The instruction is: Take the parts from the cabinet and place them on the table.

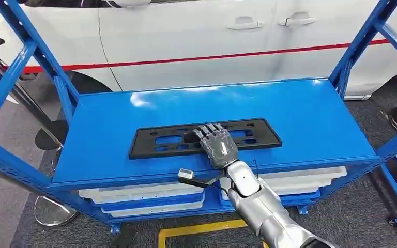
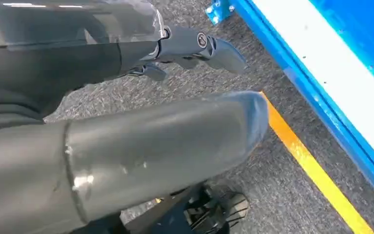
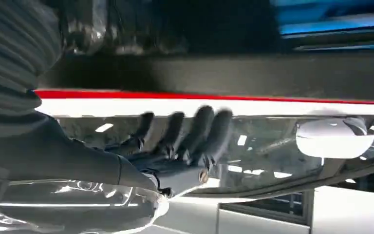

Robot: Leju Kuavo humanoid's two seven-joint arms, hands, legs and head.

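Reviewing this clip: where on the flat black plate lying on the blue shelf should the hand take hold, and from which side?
The black plate lies flat on the blue shelf, so there is nothing to pinch from above. Probably best is its near long edge, approached from the robot's side, thumb under and fingers over, or fingers hooked into a cutout. The right hand is already over that edge near the middle, which should keep the long plate balanced.

Blue shelf (image 1: 310, 111): black part (image 1: 160, 138) lying flat, near front edge.
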